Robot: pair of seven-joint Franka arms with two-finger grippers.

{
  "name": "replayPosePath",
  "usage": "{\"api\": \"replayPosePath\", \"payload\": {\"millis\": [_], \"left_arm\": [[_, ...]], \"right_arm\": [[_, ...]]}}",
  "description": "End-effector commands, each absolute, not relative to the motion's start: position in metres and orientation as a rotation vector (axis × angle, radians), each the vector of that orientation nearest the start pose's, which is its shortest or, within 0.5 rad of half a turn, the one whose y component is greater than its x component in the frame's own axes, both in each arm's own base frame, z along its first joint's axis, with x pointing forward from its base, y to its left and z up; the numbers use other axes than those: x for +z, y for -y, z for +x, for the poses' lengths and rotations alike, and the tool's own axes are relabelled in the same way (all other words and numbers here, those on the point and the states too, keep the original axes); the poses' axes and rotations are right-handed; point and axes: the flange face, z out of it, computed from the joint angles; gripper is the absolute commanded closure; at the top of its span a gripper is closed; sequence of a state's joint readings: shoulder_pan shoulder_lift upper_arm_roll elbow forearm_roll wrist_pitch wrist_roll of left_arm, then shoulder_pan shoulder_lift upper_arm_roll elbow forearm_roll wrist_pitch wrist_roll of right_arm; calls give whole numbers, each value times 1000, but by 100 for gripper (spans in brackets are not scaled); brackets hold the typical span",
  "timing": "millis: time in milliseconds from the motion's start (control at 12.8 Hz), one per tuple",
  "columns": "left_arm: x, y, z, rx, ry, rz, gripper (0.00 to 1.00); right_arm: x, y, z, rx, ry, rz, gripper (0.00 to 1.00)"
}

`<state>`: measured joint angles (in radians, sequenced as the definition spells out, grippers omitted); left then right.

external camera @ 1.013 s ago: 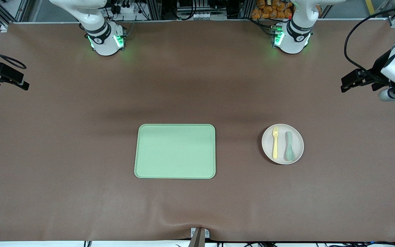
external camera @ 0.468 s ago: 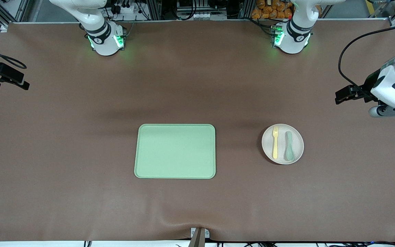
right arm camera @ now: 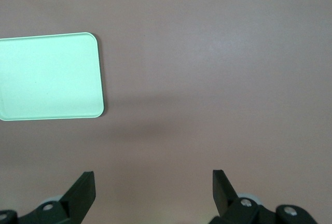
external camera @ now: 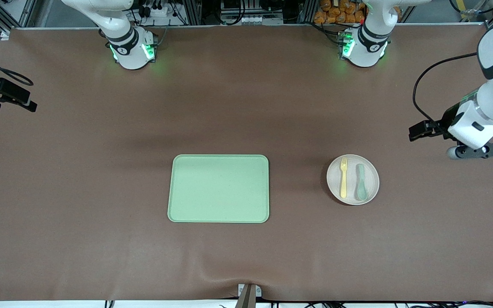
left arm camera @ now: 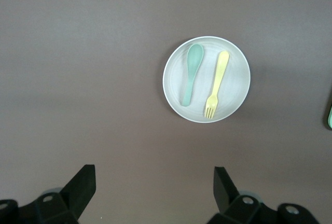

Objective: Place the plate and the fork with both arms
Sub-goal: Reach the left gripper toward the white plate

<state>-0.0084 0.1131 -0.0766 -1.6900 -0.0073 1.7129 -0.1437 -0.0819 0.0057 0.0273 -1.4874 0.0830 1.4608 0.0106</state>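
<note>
The pale beige plate [external camera: 332, 182] lies on the brown table toward the left arm's end. On it lie the pale-yellow fork [external camera: 343, 177] and a grey-green spoon [external camera: 361, 182], side by side. The left wrist view shows the plate [left arm camera: 239, 79], the fork [left arm camera: 218, 81] and the spoon [left arm camera: 191, 76]. My left gripper [external camera: 414, 131] is open and empty, up over bare table beside the plate, toward the left arm's end; it also shows in the left wrist view [left arm camera: 154, 175]. My right gripper [external camera: 30, 106] waits open and empty over the right arm's end of the table [right arm camera: 153, 180].
A rectangular light-green tray [external camera: 218, 188] lies near the table's middle, empty; it also shows in the right wrist view [right arm camera: 49, 76]. A cable loops from the left arm's wrist [external camera: 422, 85]. Two other arms' bases stand along the table's edge farthest from the front camera.
My left gripper has come in from the table's end toward the plate and lower in the front view. The right arm, plate, fork and tray have not moved.
</note>
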Motion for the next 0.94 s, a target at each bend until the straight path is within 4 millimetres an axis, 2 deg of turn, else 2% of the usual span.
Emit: {"api": "replayPosePath", "payload": {"millis": [0, 468, 701, 857], "left_arm": [[503, 51, 594, 131, 97, -3164, 0], [452, 55, 618, 140, 95, -3171, 0], [410, 56, 627, 148, 98, -3174, 0], [370, 53, 618, 116, 71, -3178, 0]], "right_arm": [[653, 20, 543, 50, -87, -3038, 0], [652, 22, 542, 61, -91, -3038, 0], [651, 22, 542, 66, -91, -3038, 0], [651, 21, 541, 75, -89, -3037, 0]]}}
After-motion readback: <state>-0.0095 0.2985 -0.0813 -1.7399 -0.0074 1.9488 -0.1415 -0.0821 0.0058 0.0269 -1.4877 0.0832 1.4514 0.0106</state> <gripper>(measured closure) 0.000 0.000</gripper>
